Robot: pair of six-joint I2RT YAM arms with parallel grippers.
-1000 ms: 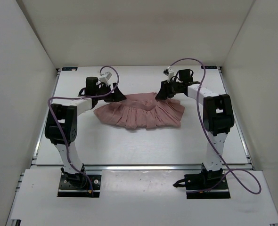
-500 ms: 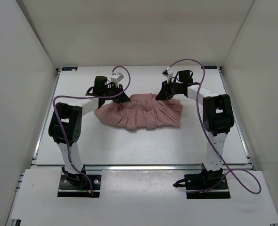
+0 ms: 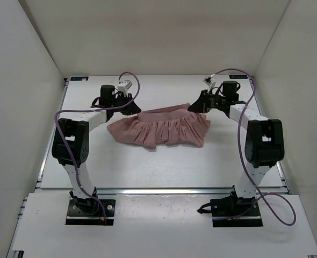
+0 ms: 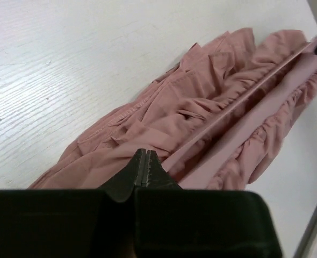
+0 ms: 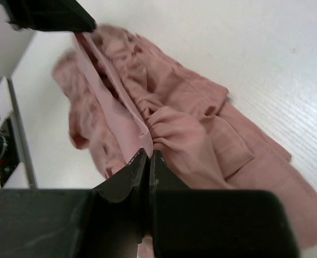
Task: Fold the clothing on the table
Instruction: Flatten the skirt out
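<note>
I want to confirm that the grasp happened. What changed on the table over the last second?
Both grippers shut on the waistband of the skirt, the left gripper at its left end and the right gripper at its right end. The right gripper then moved outward to the right, drawing the waistband straight between them. The hem stayed lying on the table.

Bright, even light from overhead — only faint shadows on the table (image 3: 148,166). In my right wrist view, the skirt (image 5: 75,75) blurs at its far end.
</note>
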